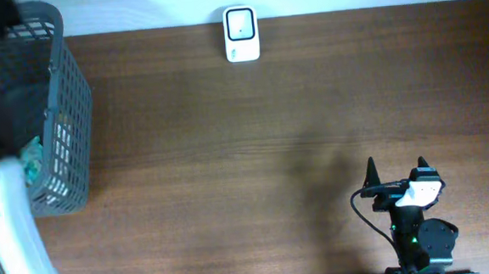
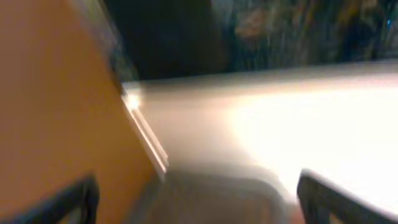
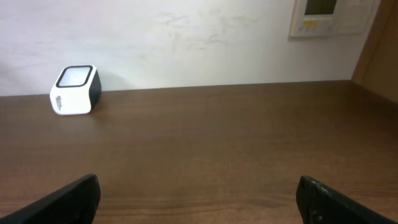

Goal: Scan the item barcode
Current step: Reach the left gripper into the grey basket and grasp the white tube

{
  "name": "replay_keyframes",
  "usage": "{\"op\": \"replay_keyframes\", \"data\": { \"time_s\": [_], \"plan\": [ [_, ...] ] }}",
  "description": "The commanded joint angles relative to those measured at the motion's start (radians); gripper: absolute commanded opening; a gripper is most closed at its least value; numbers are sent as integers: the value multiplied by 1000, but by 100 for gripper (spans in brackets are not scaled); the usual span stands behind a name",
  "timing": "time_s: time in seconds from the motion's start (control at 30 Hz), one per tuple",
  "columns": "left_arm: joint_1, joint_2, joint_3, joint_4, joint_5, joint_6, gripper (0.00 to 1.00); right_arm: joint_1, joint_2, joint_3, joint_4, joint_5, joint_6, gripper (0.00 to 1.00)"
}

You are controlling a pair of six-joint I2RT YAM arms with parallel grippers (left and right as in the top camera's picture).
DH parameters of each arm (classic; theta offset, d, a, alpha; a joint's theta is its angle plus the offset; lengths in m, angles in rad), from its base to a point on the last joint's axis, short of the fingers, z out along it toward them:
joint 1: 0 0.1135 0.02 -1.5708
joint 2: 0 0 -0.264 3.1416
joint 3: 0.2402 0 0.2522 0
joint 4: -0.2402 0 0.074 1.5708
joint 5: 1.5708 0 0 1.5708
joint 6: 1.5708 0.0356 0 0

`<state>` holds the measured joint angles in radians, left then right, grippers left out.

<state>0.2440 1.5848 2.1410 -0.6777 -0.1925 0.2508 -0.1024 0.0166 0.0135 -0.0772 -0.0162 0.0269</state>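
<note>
Scanner (image 1: 241,33) faces up at the far edge of the tabletop (image 1: 229,155), awaiting a barcode. Left pincer (image 2: 199,206) and right pincer (image 1: 397,177) stand apart, empty, presumably before fetching from the basket (image 1: 71,113).

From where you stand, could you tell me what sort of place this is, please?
Probably a mock shop checkout: a small white scanner on the wooden table by the wall, and a grey basket with goods inside.
</note>
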Motion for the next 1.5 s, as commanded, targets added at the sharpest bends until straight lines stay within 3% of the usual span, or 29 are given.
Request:
{"op": "replay_keyframes", "data": {
  "time_s": [0.0,0.1,0.27,0.3,0.33,0.4,0.63,0.8,0.93,0.97,1.0,1.13,1.2,1.23,1.27,1.33,1.37,1.47],
  "plan": [
    [114,190,264,-296,-32,-21,99,-2,-8,-8,-2,10,7,99],
    [228,286,249,-399,2,-195,99,-2,-8,-8,-2,10,7,99],
    [296,402,232,-587,47,-122,99,-2,-8,-8,-2,10,7,99],
    [298,422,228,-603,53,-121,63,-2,-8,-8,-2,10,7,99],
    [298,444,227,-620,75,-116,42,-2,-8,-8,-2,10,7,99],
    [298,484,227,-655,112,-86,73,-2,-8,-8,-2,10,7,99],
    [298,623,206,-764,179,-2,78,-2,-8,-8,-2,10,7,99],
    [297,643,91,-732,284,143,75,-2,-8,-8,-2,10,7,99],
    [299,645,-18,-678,283,184,75,-2,-8,-8,-2,10,7,99],
    [298,648,-51,-658,283,214,78,-2,-8,-8,-2,10,7,99],
    [296,651,-83,-630,283,223,91,-2,-8,-8,-2,10,7,99],
    [292,705,-113,-596,319,265,94,-2,-8,-8,-2,10,7,98],
    [288,723,-114,-591,333,297,84,-2,-8,-8,-2,10,7,99],
    [286,734,-114,-583,320,311,67,-2,-8,-8,-2,10,7,99],
    [286,740,-114,-576,298,311,63,-2,-8,-8,-2,10,7,99],
    [286,766,-119,-579,256,311,68,-2,-8,-8,-2,10,7,99],
    [286,771,-132,-573,256,311,63,-2,-8,-8,-2,10,7,99],
    [286,772,-158,-549,255,311,22,-2,-8,-8,-2,10,7,99]
  ]
}}
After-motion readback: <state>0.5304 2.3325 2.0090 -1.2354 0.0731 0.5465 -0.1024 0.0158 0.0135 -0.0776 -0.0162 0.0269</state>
